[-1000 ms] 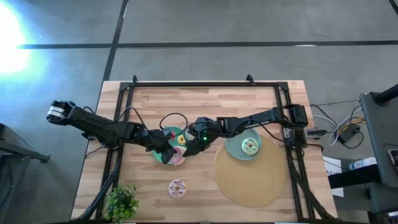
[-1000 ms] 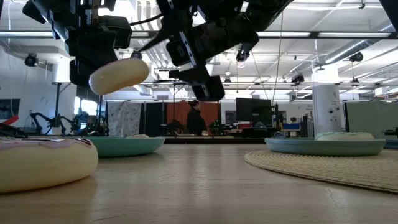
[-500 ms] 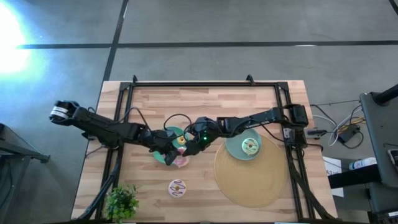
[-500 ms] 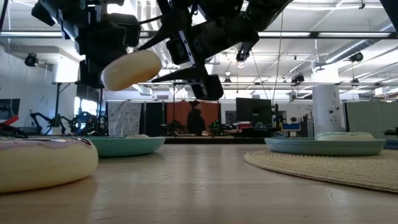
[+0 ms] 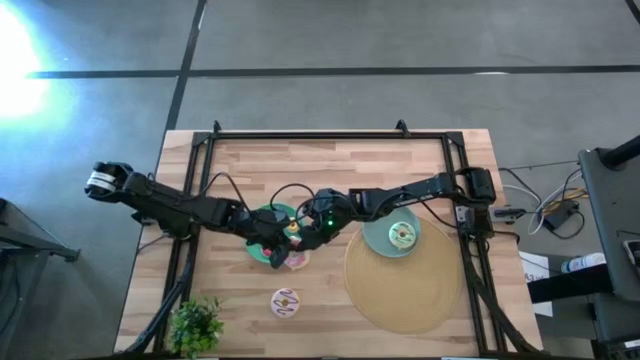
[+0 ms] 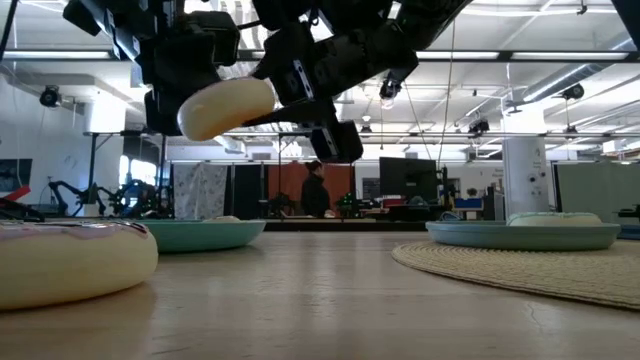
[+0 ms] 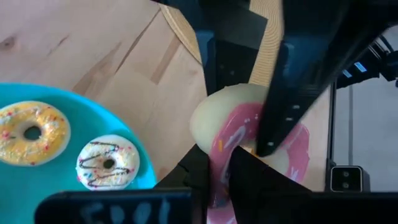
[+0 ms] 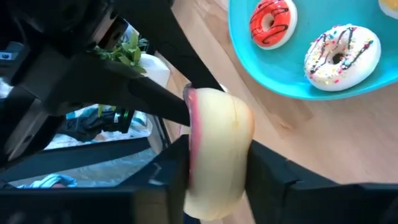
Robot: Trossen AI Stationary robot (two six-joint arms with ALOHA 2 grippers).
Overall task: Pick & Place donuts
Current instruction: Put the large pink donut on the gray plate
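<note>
Mid-task handover: a pink donut [image 7: 249,143] is held above the bench centre, clamped by the left gripper [image 5: 276,255] and by the right gripper [image 5: 304,240]. A purple-streaked donut [image 5: 285,301] remains unplaced near the front edge; others are plated.

A lab: open hall with ceiling lights [image 6: 560,75], monitors [image 6: 408,178] and a wooden table [image 5: 330,160].

Both grippers meet mid-table: the left gripper [image 5: 281,256] and right gripper [image 5: 303,240] close on one donut [image 6: 226,107] held in the air between their jaws. Just beside the jaws a plate [image 7: 37,180] carries small donuts [image 7: 107,162]. Another donut [image 5: 285,301] lies nearer the front edge.
</note>
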